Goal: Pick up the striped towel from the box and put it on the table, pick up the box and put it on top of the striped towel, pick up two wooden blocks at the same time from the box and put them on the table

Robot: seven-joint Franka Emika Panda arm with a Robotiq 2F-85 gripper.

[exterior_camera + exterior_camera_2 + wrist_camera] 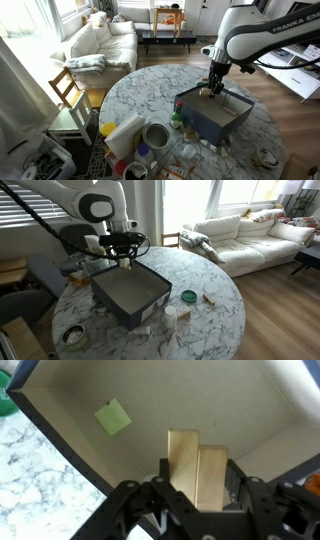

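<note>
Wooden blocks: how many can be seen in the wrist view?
2. One block and a second block touch side by side, clamped in the gripper over the box. More may be hidden elsewhere.

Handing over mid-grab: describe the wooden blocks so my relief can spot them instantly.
On the round marble table stands an open dark box with a pale inside. Above it, two wooden blocks hang side by side, clamped in the pincer. They are the only upright light-wood pieces there; the green square nearby lies flat on the box floor.
</note>
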